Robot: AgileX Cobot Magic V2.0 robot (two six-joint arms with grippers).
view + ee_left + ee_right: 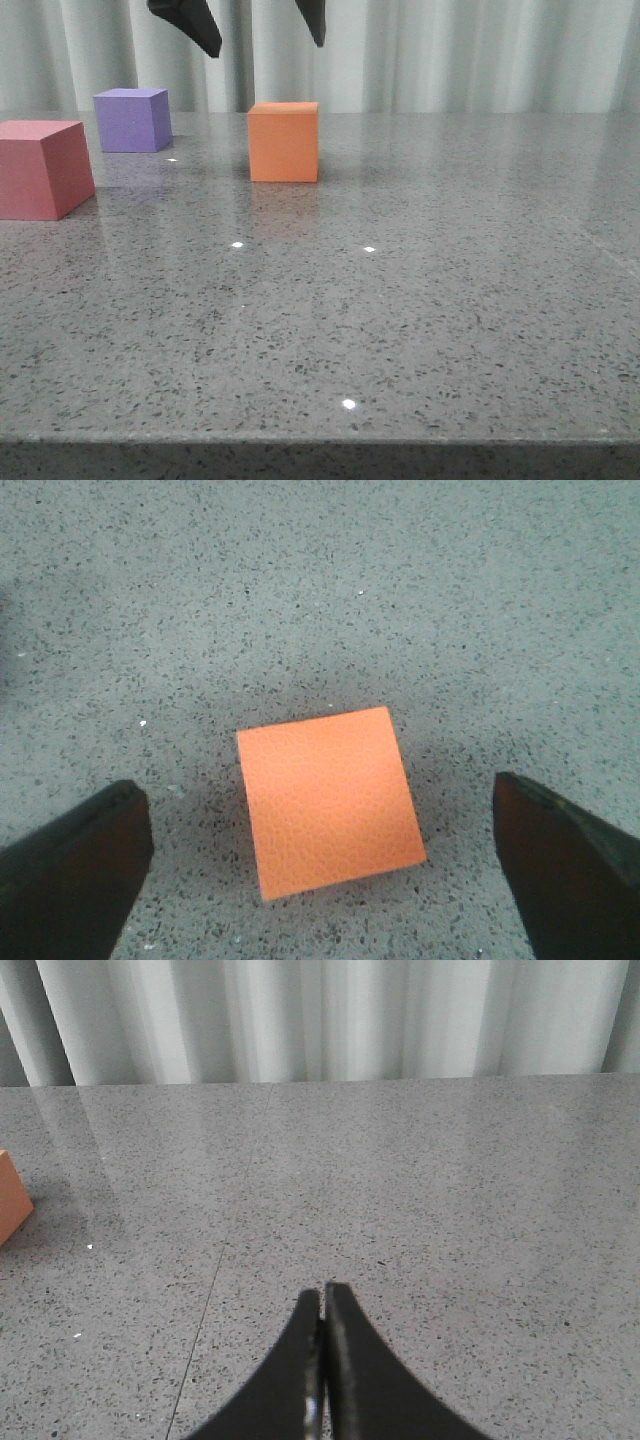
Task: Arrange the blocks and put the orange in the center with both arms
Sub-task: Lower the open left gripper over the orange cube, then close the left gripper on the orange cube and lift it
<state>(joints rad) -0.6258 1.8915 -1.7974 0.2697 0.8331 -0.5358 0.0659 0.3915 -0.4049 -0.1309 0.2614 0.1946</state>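
My left tool hangs above the matte orange cube, its two black fingers spread wide, one out to each side of the cube and clear of it, holding nothing. From the left wrist camera I look straight down on the cube's square top face, which sits slightly turned against the line between the fingers. A cube has no long axis to report. It stands flat on the grey speckled stone bench, toward the back and left of middle in the front view. My right tool has its fingers pressed together, nothing between them, over bare bench; an orange corner shows at the edge of its camera. Farther left stands a matte purple cube, near the back. A matte pinkish-red cube sits nearer me at the left edge, apart from the purple one. Pale pleated curtains hang behind the bench.
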